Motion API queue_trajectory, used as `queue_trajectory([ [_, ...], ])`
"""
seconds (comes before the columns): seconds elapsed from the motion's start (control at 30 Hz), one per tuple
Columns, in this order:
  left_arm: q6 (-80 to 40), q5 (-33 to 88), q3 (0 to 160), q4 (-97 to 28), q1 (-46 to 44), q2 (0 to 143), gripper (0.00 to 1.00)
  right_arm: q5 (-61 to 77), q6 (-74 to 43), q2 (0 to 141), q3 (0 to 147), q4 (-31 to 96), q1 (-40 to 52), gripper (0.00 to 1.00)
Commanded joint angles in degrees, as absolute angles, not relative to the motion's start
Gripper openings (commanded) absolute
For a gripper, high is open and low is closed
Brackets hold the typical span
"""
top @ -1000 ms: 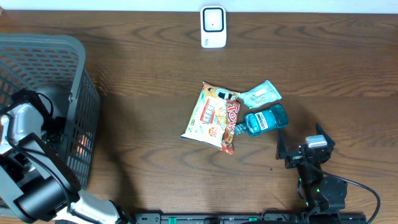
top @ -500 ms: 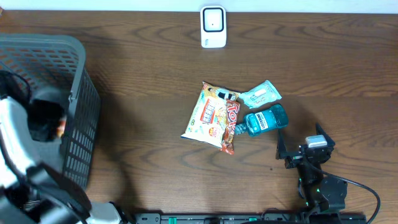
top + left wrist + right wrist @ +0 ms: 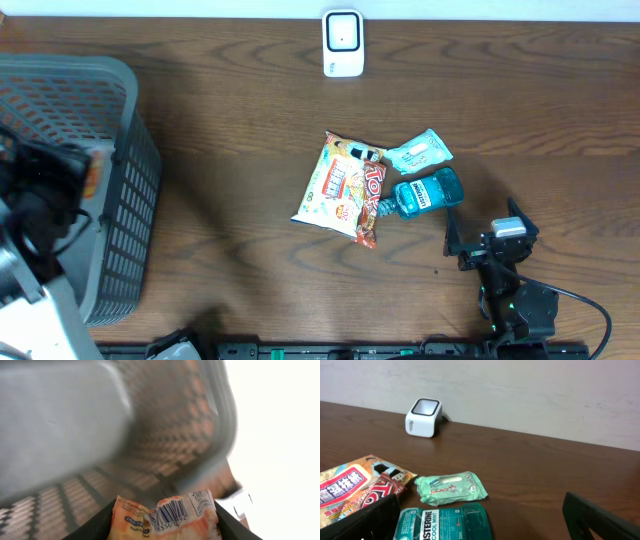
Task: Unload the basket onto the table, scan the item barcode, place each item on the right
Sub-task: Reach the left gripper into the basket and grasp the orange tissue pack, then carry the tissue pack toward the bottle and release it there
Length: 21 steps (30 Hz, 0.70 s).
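Orange packet (image 3: 170,510), barcode side up toward my wrist camera, sits pinched between the fingers of my left tool (image 3: 162,526), which is closed partway on it. Right below and around that tool is the grey basket (image 3: 130,120); its mesh wall fills the wrist view. The white scanner (image 3: 342,42) stands well apart from this tool, far across the bench (image 3: 250,250) on its back edge.

I judge the pick done and the scan not yet: the packet has to be carried over and its barcode turned to the scanner's face.

My left arm reaches in at the far left, wrist tilted over the basket. My right arm is folded low at the near edge, its tool (image 3: 482,525) spread wide and holding nothing, a blue mouthwash bottle (image 3: 425,192) just ahead of it, a snack bag (image 3: 335,185) and a green wipes pack (image 3: 420,152) just beyond.
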<state>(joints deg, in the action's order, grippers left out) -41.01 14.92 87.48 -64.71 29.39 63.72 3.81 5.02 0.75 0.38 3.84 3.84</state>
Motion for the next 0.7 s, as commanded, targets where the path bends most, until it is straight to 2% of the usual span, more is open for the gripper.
queue_trajectory([
  [0.0,-42.30,17.45,87.99,-64.29,20.88,61.93,0.49,3.73,4.34,0.86,0.32,4.08,4.08,0.99],
  [0.23,-42.28,16.27,86.63,-62.11,4.40,64.95,0.49,3.73,4.34,0.86,0.32,4.08,4.08,0.99],
  [0.4,-42.30,9.85,85.62,-60.29,-6.61,72.53,0.49,3.73,4.34,0.86,0.32,4.08,4.08,0.99],
  [0.67,-42.30,7.86,85.62,-54.78,-15.53,87.96,0.49,3.73,4.34,0.86,0.32,4.08,4.08,0.99],
])
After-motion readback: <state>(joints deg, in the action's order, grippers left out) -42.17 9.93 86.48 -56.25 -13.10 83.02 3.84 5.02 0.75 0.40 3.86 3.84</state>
